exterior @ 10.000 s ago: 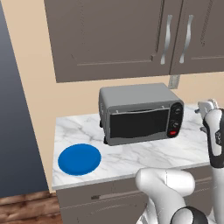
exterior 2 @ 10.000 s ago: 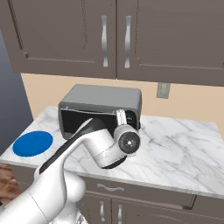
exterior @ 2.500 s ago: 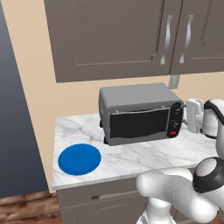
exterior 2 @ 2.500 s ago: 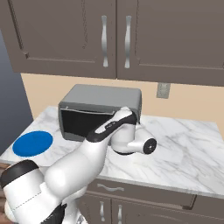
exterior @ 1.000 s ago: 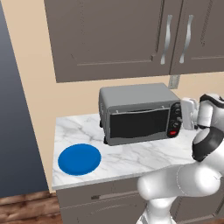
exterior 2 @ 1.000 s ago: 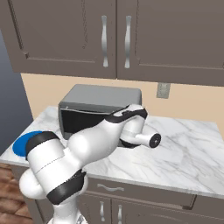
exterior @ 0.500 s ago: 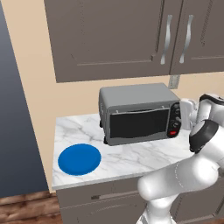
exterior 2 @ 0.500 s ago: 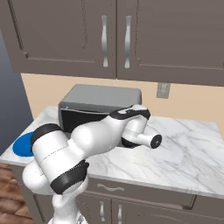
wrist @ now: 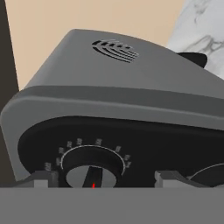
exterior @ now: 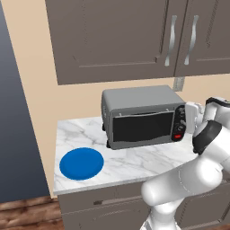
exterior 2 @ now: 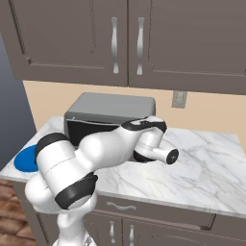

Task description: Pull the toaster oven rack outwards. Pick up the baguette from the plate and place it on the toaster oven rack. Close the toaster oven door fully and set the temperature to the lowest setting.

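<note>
Marble counter [exterior: 134,164] under dark cabinets [exterior: 134,38], and on it we see the toaster oven [exterior: 141,116], its toaster oven door [exterior: 143,127] shut flat against the front. Left of the oven lies the plate [exterior: 81,163], blue and bare. At the oven's right-hand panel we find the gripper [wrist: 103,180], its fingertips [wrist: 41,179] spread either side of the top knob [wrist: 91,165], one tip on each flank; whether they touch it we cannot tell.
</note>
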Motion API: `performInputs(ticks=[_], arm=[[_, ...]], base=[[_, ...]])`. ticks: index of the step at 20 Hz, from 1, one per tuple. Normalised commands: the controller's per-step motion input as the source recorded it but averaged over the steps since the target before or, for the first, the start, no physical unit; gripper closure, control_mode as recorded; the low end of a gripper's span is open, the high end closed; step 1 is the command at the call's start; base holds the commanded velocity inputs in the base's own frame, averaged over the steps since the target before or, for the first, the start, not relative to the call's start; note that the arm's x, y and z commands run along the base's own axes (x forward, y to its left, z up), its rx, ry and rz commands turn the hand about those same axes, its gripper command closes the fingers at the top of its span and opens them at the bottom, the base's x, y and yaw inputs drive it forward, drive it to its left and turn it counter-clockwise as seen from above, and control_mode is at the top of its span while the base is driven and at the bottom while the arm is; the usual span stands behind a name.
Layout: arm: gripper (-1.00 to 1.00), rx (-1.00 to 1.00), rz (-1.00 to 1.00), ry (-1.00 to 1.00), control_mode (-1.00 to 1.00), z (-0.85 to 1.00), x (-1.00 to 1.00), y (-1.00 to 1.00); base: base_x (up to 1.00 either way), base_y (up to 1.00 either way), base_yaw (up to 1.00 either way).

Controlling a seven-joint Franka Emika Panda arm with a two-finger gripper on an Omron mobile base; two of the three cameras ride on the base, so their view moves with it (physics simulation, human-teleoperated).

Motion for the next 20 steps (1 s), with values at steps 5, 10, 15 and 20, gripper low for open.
performInputs(ticks=[5,10,15,20], arm=[[-1.00,0.00,0.00,0.00,-1.00,0.00,0.24,-0.01],[1.00,0.00,0.00,0.00,-1.00,0.00,0.20,-0.05],[1.00,0.00,0.01,0.00,-1.00,0.00,0.23,-0.09],[1.00,-0.01,0.05,0.00,-1.00,0.00,0.28,-0.18]], base=[[0.00,0.00,0.00],[0.00,0.00,0.00],[0.00,0.00,0.00],[0.00,0.00,0.00]])
